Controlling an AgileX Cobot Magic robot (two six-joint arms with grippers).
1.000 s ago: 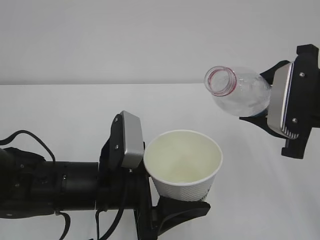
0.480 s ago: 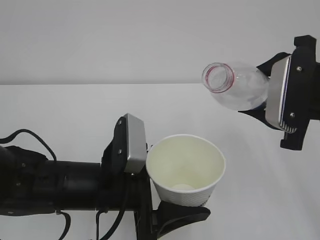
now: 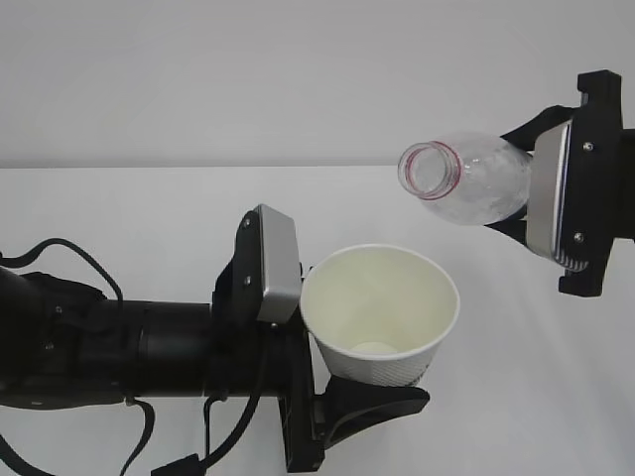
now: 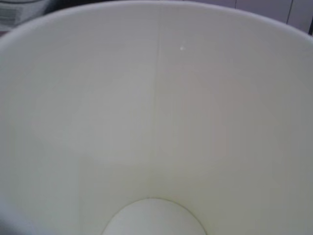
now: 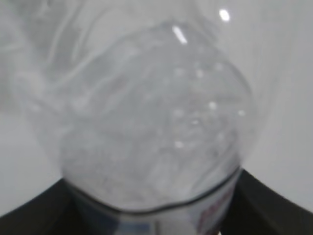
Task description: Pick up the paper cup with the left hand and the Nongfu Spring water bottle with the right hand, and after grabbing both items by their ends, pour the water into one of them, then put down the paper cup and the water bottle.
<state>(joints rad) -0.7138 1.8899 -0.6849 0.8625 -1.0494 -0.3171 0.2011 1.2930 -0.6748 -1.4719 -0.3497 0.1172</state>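
Nearest, the left claw point(image 3: 372, 402) grips the paper cup point(image 3: 380, 315) at its base; thin-walled, it likely crushes easily. Above and beyond the cup, the right claw point(image 3: 516, 213) clamps the tilted, light, slippery Nongfu Spring water bottle point(image 3: 464, 180).

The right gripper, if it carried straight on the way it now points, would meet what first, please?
Nothing close: the right gripper, holding the water bottle, points left, passing above the paper cup. Depth is uncertain.

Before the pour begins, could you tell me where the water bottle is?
In the exterior view, the water bottle is upper right, held tilted by the right hand, mouth pointing left, above and right of the paper cup.
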